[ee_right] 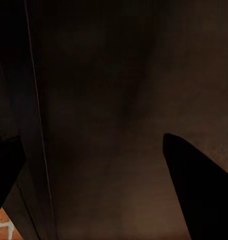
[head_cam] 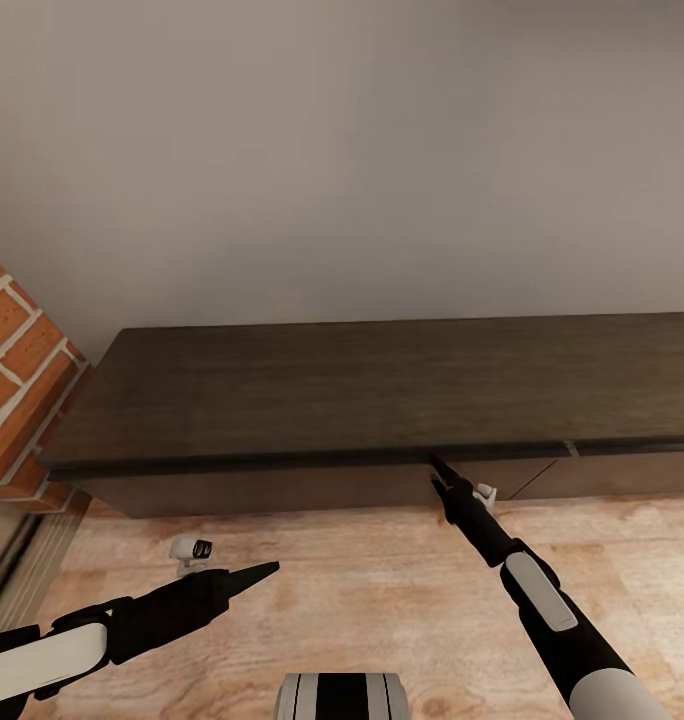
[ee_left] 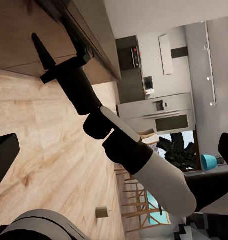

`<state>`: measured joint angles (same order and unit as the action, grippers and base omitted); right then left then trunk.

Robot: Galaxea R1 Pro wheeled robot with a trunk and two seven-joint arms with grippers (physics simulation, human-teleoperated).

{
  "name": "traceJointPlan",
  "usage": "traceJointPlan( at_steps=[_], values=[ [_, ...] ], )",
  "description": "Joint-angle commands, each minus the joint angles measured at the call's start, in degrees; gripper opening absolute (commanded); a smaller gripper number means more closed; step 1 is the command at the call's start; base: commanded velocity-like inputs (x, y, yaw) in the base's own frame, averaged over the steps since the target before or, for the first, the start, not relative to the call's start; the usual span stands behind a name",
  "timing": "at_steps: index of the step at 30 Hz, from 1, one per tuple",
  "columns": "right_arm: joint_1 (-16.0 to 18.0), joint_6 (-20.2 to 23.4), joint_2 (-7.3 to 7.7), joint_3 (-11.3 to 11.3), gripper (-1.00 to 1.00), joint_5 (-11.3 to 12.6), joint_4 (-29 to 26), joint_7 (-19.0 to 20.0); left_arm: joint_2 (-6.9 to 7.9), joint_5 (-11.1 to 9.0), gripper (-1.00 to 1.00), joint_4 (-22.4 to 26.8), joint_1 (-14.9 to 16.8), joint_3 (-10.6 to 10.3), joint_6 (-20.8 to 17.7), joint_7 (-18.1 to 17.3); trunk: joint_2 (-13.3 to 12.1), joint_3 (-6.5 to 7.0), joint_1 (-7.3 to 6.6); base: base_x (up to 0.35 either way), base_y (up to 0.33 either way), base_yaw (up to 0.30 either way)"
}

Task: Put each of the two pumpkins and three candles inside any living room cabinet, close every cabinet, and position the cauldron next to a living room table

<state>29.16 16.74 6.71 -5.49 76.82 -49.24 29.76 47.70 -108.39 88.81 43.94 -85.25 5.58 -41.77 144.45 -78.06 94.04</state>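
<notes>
Right claw (head_cam: 440,474) reaches up under the overhanging top edge of the cabinet (head_cam: 382,390), its dark fingers spread apart with nothing between them; in the right wrist view the two black tips stand wide on either side of a dim brown panel. Left claw (head_cam: 262,572) hangs low over the floor, well apart from the cabinet — whether its fingers are parted or pressed together I cannot tell from the head view.

The cabinet stands against the plain grey wall (head_cam: 362,150), long and low, with a brick pillar (head_cam: 17,380) at its left end. It is dark brown wood with a fine streaky grain, flat-topped and square-edged; the fronts are smooth and handleless, and a thin seam near the right claw marks where one drawer front (head_cam: 542,478) sits slightly proud. I judge the unit heavy and rigid, the drawer front stiff and rather slick — no knob to pinch, so the hold has to come from hooking a fingertip behind the upper lip or into that seam and drawing straight outward.

Pale wooden floor (head_cam: 362,600) with broad planks runs beneath. In the left wrist view a small tan candle (ee_left: 102,212) with a dark wick lies far off on it — likely light, hard and easy to roll.
</notes>
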Motion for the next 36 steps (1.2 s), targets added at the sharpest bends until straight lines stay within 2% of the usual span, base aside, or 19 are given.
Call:
traceJointPlan(
  at_steps=[1,3,5,25,29,36],
  values=[
    [0.03,0.17,0.06,-0.08,-1.00,0.43,0.06,-0.04,0.02,-0.33,1.00,0.05,0.18,-0.36,0.49,-0.16,0.02,-0.04,-0.01,0.000,0.000,0.000],
    [0.02,0.17,0.06,-0.11,-1.00,0.23,0.04,-0.05,0.02,-0.33,1.00,0.05,0.18,-0.36,0.49,-0.16,0.02,-0.04,-0.01,0.000,0.000,0.000],
    [0.02,0.14,0.02,-0.07,-1.00,-1.02,0.10,-0.05,0.02,-0.33,1.00,0.05,0.18,-0.36,0.49,-0.16,0.02,-0.04,-0.01,0.000,0.000,0.000],
    [0.02,0.13,-0.03,-0.09,-1.00,-1.15,0.11,-0.05,0.02,-0.33,1.00,-0.04,0.18,-0.83,0.49,-0.16,0.02,-0.04,-0.01,0.000,0.015,0.000],
    [0.02,0.13,-0.03,-0.06,-1.00,-1.15,0.11,-0.05,0.02,-0.29,1.00,-0.04,0.18,-0.88,0.49,-0.09,-0.04,0.84,-0.11,0.000,0.000,0.000],
    [0.02,0.13,-0.03,-0.05,-1.00,-1.15,0.11,-0.05,-0.01,-0.25,1.00,-0.04,0.18,-0.89,0.49,-0.10,-0.05,1.06,-0.13,0.000,0.000,0.000]
  ],
)
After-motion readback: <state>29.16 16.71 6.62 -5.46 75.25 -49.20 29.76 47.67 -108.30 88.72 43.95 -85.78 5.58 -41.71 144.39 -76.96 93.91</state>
